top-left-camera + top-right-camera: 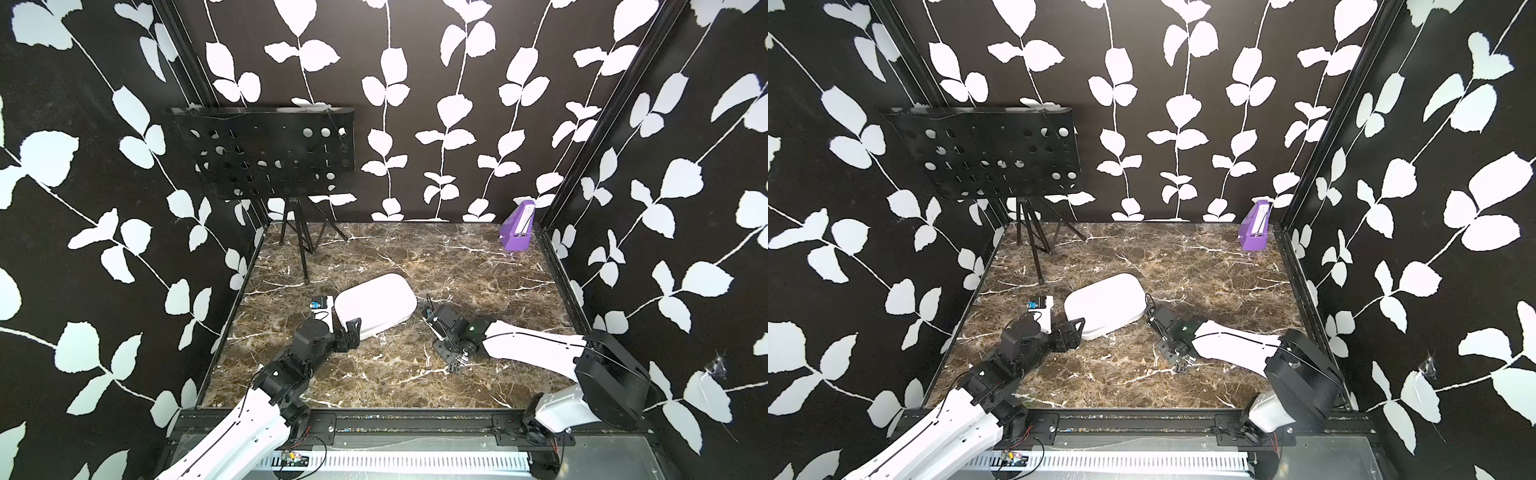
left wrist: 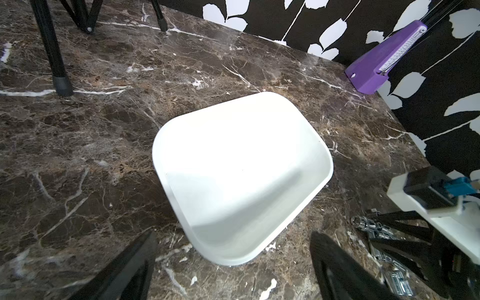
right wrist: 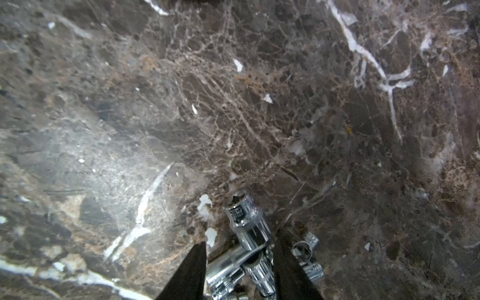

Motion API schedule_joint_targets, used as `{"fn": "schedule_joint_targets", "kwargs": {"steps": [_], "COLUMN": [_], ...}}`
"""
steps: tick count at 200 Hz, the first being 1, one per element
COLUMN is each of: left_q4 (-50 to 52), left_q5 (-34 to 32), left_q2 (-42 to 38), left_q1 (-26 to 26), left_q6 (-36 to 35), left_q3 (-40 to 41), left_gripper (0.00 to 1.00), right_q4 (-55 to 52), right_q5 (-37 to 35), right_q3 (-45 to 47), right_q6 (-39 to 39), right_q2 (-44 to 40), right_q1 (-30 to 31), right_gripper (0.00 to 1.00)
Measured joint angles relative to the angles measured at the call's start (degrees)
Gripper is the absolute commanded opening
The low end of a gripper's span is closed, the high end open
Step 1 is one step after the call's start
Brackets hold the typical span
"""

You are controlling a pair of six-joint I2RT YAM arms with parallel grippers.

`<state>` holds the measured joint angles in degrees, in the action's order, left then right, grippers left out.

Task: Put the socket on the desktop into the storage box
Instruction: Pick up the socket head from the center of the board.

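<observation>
In the right wrist view the right gripper (image 3: 241, 241) is part open around a jumble of chrome sockets (image 3: 246, 220) at the bottom centre of the frame. It has several between its open fingers, not one, and more lie loose just outside one finger. Round polished steel stacked crosswise looks apt to slip: a lift could squeeze one out and send it rolling over the marble tabletop (image 3: 155, 104). In a top view the white storage box (image 1: 376, 303) sits empty at centre, with the pile to its lower right. The left gripper (image 2: 233, 233) is spread wide and empty at the box's near rim — arms crossing there could knock the light box askew.
</observation>
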<state>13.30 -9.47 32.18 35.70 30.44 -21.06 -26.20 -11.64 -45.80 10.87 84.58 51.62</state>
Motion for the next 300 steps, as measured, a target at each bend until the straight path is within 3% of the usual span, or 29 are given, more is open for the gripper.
{"fn": "schedule_joint_targets", "kwargs": {"steps": [300], "left_q4": [-1.2], "left_q5": [0.4], "left_q2": [1.1], "left_q1": [0.0], "left_q6": [0.2], "left_q3": [0.1], "left_gripper": [0.93], "right_q4": [-0.2], "right_q5": [-3.2], "right_q3": [-3.5], "right_q6": [-0.3], "right_q2": [8.1], "right_q1": [0.0], "right_gripper": [0.38]}}
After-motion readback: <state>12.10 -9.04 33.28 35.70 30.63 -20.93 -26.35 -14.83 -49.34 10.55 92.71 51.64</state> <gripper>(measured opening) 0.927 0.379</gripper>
